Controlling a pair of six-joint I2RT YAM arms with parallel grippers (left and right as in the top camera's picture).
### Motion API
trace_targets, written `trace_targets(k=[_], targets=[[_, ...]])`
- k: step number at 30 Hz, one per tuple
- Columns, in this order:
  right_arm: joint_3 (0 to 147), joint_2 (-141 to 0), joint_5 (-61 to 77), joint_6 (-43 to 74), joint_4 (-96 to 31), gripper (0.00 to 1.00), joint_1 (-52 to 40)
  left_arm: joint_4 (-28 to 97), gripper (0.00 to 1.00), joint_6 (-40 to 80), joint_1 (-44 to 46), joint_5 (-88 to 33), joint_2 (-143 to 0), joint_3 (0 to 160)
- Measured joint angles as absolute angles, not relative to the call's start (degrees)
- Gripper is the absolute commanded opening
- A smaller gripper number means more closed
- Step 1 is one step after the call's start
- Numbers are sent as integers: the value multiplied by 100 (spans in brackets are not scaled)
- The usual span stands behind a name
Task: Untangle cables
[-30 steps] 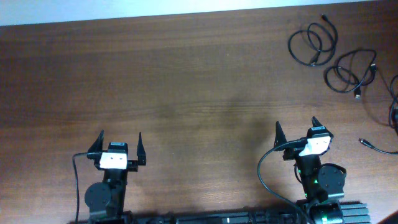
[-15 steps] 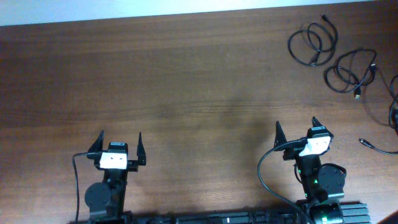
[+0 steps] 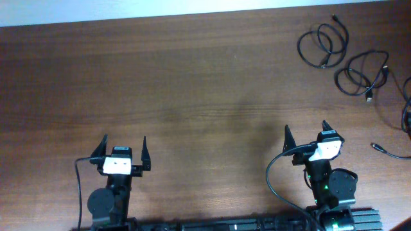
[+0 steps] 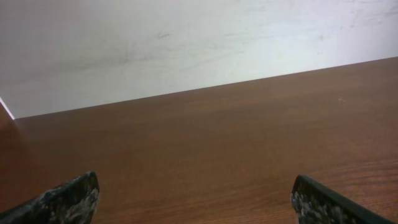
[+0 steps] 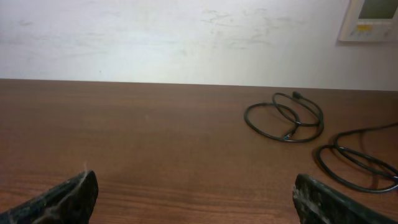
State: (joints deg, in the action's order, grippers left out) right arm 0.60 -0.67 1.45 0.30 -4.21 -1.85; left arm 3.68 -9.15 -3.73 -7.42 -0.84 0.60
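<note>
Thin black cables lie at the table's far right. One coil (image 3: pixel 323 45) lies at the back, a second coil (image 3: pixel 363 74) with a silver-tipped plug to its right, and a third cord (image 3: pixel 406 119) runs off the right edge, its plug end (image 3: pixel 377 147) nearer me. The right wrist view shows the first coil (image 5: pixel 284 118) and part of the second (image 5: pixel 357 162). My left gripper (image 3: pixel 122 149) is open and empty at the front left. My right gripper (image 3: pixel 306 135) is open and empty at the front right, well short of the cables. The left wrist view shows its open gripper (image 4: pixel 196 198) over bare wood.
The brown wooden table (image 3: pixel 192 90) spans the view, with a white wall behind it (image 5: pixel 155 37). A white wall panel (image 5: pixel 373 18) hangs at the upper right. Thicker black arm wires (image 3: pixel 273 179) loop beside the right arm's base.
</note>
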Motion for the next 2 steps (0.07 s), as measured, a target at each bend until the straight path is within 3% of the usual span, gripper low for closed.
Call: trace_targets(k=[2], targets=[[60,-67,145,30,-421,99,-185,368,99,-913,-373,-742,-84,60]])
